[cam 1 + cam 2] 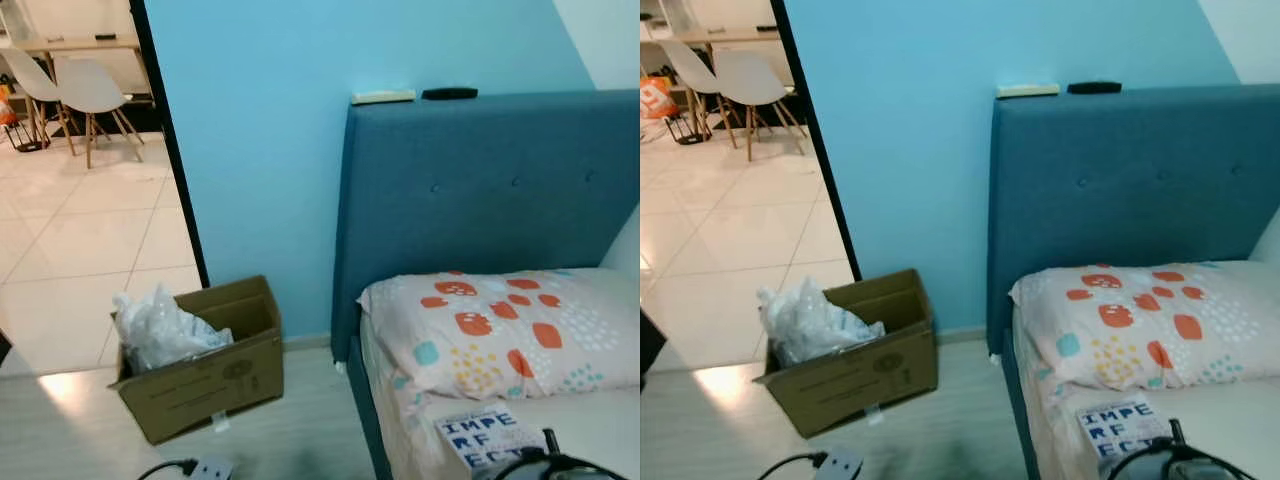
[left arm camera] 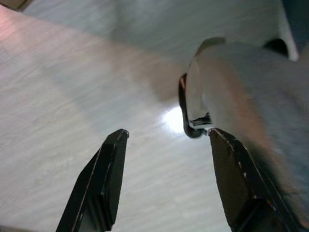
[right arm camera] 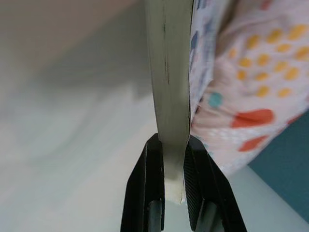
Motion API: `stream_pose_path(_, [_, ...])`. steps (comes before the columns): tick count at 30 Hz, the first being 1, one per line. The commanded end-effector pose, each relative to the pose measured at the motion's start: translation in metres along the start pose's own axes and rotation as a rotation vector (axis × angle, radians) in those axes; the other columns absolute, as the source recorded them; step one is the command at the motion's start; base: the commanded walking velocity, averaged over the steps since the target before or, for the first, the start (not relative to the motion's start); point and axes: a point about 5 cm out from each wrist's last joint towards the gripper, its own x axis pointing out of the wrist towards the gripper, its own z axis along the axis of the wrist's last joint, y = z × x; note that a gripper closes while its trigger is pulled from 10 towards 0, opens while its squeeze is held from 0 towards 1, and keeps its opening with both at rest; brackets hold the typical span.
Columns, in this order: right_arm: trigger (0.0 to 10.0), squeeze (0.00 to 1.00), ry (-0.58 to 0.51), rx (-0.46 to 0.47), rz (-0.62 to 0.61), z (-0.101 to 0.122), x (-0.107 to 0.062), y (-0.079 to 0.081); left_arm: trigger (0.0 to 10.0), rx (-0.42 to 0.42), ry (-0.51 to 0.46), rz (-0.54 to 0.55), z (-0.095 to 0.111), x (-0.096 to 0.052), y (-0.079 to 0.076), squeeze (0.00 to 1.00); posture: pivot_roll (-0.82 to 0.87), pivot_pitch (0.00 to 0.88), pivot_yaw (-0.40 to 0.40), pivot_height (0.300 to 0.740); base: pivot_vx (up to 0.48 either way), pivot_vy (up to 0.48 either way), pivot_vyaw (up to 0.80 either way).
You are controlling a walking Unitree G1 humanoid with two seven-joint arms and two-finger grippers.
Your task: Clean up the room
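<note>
While over the bed (image 1: 600, 420), right gripper (image 3: 174, 166) clamped on a book (image 1: 478, 436) (apparently edge-on); left gripper (image 2: 166, 145) fingers apart.

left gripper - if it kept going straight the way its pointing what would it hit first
Probably the pale wood-grain floor: the open left gripper points down at it. A blurred grey part sits beside the line; depth is unclear.

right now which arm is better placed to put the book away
Right. The right gripper is already shut on the book, beside the pillow. The left gripper is open over bare floor, holding nothing.
</note>
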Motion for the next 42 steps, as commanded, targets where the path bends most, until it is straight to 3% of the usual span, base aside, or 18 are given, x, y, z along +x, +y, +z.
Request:
stream_pose_path(1, [10.0, 0.0, -0.016, -0.002, -0.005, 0.006, 0.001, -0.001, 10.0, -0.001, 0.005, 0.005, -0.002, -0.001, 0.004, 0.0, 0.01, 0.0, -0.003, 0.612, 0.0, 0.0, 0.0])
stream_pose_path(9, [10.0, 0.0, -0.03, -0.005, 0.089, 0.004, -0.001, 0.015, 10.0, 0.006, 0.004, 0.007, -0.002, -0.002, 0.008, 0.0, 0.01, 0.0, 0.008, 0.612, 0.0, 0.0, 0.0])
stream_pose_path(13, [10.0, 0.0, -0.006, -0.003, 0.218, -0.005, -0.006, 0.034, 10.0, 0.013, 0.001, 0.003, -0.001, -0.003, 0.011, 0.0, 0.0, 0.007, 0.016, 0.612, 0.0, 0.0, 0.0])
stream_pose_path(14, [10.0, 0.0, 0.022, -0.039, 0.277, -0.012, -0.009, 0.043, 10.0, 0.015, 0.0, 0.001, -0.001, -0.003, 0.011, 0.0, 0.0, 0.013, 0.017, 0.612, 0.0, 0.0, 0.0])
stream_pose_path(18, [10.0, 0.0, 0.071, -0.081, 0.334, -0.023, -0.014, 0.052, 10.0, 0.02, 0.0, -0.003, -0.002, -0.003, 0.012, 0.0, 0.01, 0.027, 0.021, 0.612, 0.0, 0.0, 0.0])
stream_pose_path(29, [10.0, 0.0, 0.077, -0.048, 0.319, -0.026, -0.014, 0.05, 10.0, 0.035, 0.004, -0.013, -0.005, -0.004, 0.013, 0.0, 0.0, 0.037, 0.027, 0.612, 0.0, 0.0, 0.0])
stream_pose_path(40, [10.0, 0.0, 0.12, -0.121, 0.285, -0.036, -0.015, 0.043, 10.0, 0.048, 0.002, -0.021, -0.003, -0.004, 0.012, 0.0, 0.0, 0.045, 0.028, 0.612, 0.0, 0.0, 0.0])
stream_pose_path(42, [10.0, 0.05, 0.125, -0.133, 0.286, -0.039, -0.016, 0.042, 10.0, 0.051, 0.001, -0.024, -0.003, -0.004, 0.011, 0.0, -0.01, 0.043, 0.028, 0.612, 0.0, 0.0, 0.0])
